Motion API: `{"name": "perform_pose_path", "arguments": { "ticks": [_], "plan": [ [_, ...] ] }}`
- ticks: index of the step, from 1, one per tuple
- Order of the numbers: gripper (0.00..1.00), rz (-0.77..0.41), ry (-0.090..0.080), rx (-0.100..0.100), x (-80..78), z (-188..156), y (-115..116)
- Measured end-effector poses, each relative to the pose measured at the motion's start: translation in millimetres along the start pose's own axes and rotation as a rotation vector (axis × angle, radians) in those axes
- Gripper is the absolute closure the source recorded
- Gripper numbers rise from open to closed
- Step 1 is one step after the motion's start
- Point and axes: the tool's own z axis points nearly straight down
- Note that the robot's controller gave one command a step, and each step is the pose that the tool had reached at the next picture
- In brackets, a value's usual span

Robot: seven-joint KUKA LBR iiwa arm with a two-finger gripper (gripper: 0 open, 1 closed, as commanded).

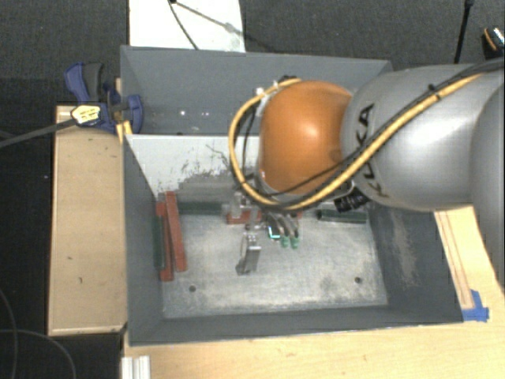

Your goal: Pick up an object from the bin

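Grey bin [316, 287] floor mostly bare. Jaws mid-bin under orange cover [304, 136]; spread or pinched, can't tell. Nearest obj: small red block, behind jaws. Descend vertical, straddle it, then close.

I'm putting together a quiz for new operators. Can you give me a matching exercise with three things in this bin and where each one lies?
Things
1. long red block
2. small red block
3. dark flat strip

Places
A. near the back wall, right of centre
B. on the floor, just behind the gripper
C. along the left wall of the bin

Pairs: 1-C, 2-B, 3-A
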Motion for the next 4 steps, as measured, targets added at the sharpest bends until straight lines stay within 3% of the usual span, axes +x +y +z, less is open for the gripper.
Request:
{"name": "perform_pose_path", "arguments": {
  "ticks": [1,2,3,4],
  "plan": [
    [0.00,0.006,-0.001,0.002,-44.6,82.9,-26.5],
    [0.00,0.002,-0.004,0.002,-69.2,121.8,-63.3],
    [1.00,0.004,-0.006,-0.001,-68.8,119.4,-60.2],
    [1.00,-0.051,-0.017,-0.001,-63.5,-42.5,-90.5]
  ]
}}
